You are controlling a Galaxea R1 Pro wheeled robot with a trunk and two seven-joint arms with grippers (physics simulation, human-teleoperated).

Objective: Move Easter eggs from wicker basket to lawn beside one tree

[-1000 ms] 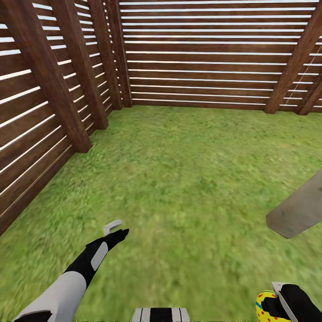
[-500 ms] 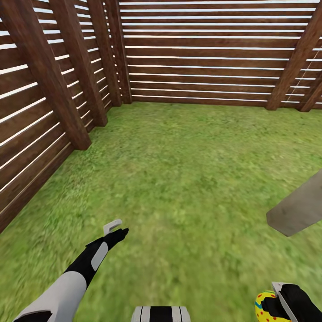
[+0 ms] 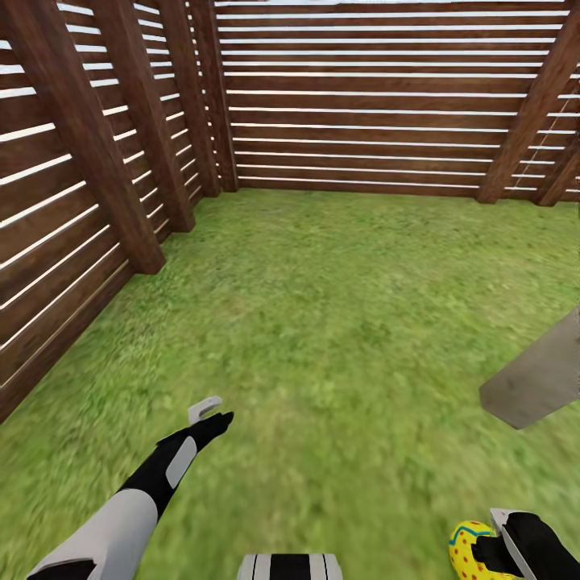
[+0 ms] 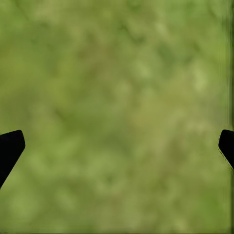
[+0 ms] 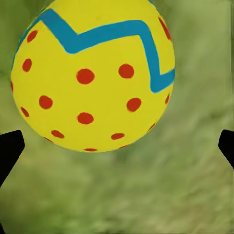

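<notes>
One yellow Easter egg (image 3: 470, 553) with red dots and a blue zigzag lies low over the lawn (image 3: 338, 322) at the bottom right of the head view. My right gripper (image 3: 491, 541) is just beside it. In the right wrist view the egg (image 5: 92, 73) sits ahead of the open right gripper (image 5: 118, 148); both black fingertips (image 5: 9, 148) stand wide apart and clear of its shell. A pale grey-beige tree trunk (image 3: 536, 383) meets the grass a short way beyond the egg. My left gripper (image 3: 211, 412) hangs open over bare grass, as the left wrist view shows (image 4: 117, 146). The wicker basket is out of view.
A brown horizontal-slat wooden fence (image 3: 362, 105) closes the garden ahead and runs along the left side, with thick slanted posts (image 3: 89, 145). Open grass lies between the fence and me. My base (image 3: 290, 566) shows at the bottom edge.
The egg has shifted slightly left, away from my right gripper. The view bobbed a little; both arms have held their places.
</notes>
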